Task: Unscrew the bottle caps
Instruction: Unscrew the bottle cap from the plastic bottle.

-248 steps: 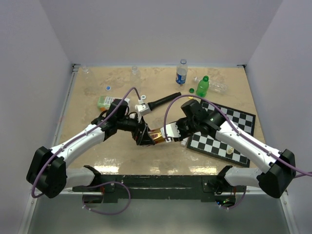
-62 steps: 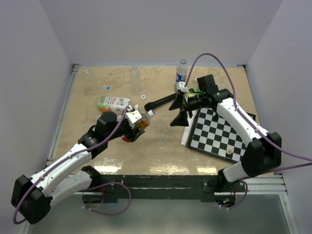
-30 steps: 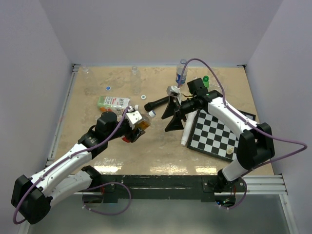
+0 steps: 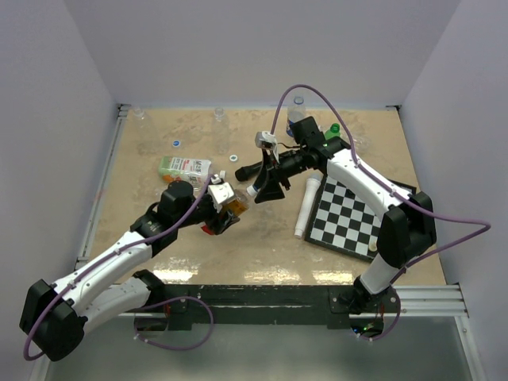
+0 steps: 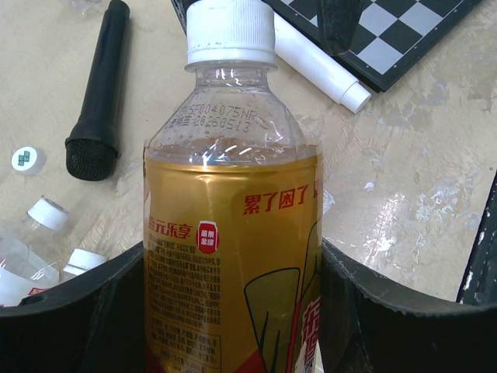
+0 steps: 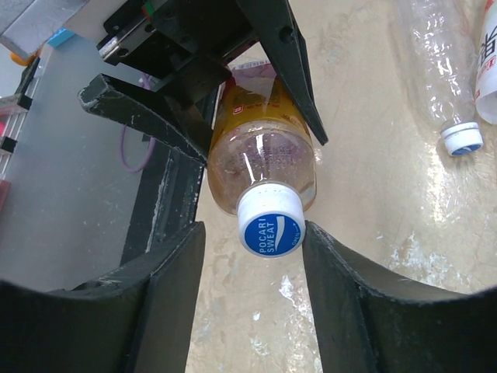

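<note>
An amber bottle (image 5: 233,194) with a red-yellow label is tilted up off the table, and my left gripper (image 5: 233,260) is shut on its body. In the top view the bottle (image 4: 236,203) points toward the right arm. Its cap (image 6: 269,223) is white with a blue printed top. The cap sits between the fingers of my right gripper (image 6: 252,233), which is open. The right finger (image 6: 326,256) touches the cap's side, while the left finger (image 6: 175,264) stands a little apart from it. From the left wrist the cap (image 5: 231,31) shows as plain white.
A black microphone (image 4: 262,165), a white tube (image 4: 305,206) and a chessboard (image 4: 357,214) lie right of centre. A green bottle (image 4: 332,131) and a blue-labelled bottle (image 4: 295,111) stand at the back. A green-labelled bottle (image 4: 184,167) and loose caps (image 4: 175,144) lie to the left. A clear bottle (image 6: 439,62) lies nearby.
My right arm has swung left to the held bottle, and its jaws are closing around the cap. The left arm and its bottle have barely moved.
</note>
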`<state>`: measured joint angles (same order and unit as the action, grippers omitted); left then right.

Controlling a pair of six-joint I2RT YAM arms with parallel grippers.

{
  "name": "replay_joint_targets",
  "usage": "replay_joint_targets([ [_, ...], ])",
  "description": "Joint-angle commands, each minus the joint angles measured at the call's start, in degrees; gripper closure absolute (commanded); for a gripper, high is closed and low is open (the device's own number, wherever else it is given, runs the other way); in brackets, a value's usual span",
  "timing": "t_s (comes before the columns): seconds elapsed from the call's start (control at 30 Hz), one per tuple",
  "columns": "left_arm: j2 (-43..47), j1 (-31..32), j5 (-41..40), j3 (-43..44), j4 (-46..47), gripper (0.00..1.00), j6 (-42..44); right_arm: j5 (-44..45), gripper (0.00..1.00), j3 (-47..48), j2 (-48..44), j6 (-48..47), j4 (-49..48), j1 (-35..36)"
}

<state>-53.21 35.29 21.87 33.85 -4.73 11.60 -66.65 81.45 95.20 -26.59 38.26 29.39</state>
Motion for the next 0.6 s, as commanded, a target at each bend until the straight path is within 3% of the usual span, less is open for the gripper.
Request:
replay_joint_targets([
  [0.0,0.04,0.22,1.34,-0.53,3.15,1.0,0.53,0.47,0.46,2.22,-0.72,1.28,-1.17,0.67],
  [0.1,0.04,0.13,1.42,-0.62,3.24,1.0,0.53,0.73,0.51,2.22,-0.72,1.36,-1.26,0.67],
  [0.4,-0.05,0.13,1.69,-0.62,3.15,1.0,0.45,1.61,0.48,2.75,-0.8,1.63,-1.87,0.67],
  [0.43,0.04,0.22,1.69,-0.71,3.15,1.0,0.53,1.7,0.51,2.84,-0.89,1.72,-1.87,0.67],
  [0.57,0.04,0.13,1.77,-0.71,3.15,1.0,0.53,2.23,0.79,3.1,-0.89,0.49,-1.09,0.67],
])
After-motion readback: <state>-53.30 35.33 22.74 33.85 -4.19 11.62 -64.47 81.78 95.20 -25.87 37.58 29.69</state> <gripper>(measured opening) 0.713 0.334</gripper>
